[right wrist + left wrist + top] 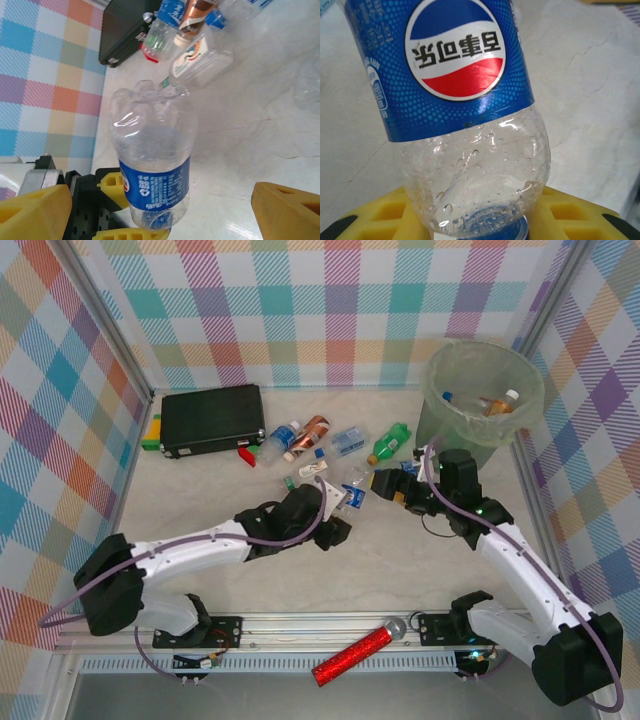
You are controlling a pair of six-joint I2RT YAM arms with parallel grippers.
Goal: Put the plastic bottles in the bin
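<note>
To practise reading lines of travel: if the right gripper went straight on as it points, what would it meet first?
Probably the blue-labelled bottle held by the left gripper, straight ahead of the open right gripper; depth is unclear.

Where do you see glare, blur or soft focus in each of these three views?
Left wrist: glare streaks on the bottle label, the table behind it soft. Right wrist: bright highlights on that bottle's clear base, far bottles slightly blurred. Top external: even light, only faint shadows.

White arms, seemingly purple cables.
</note>
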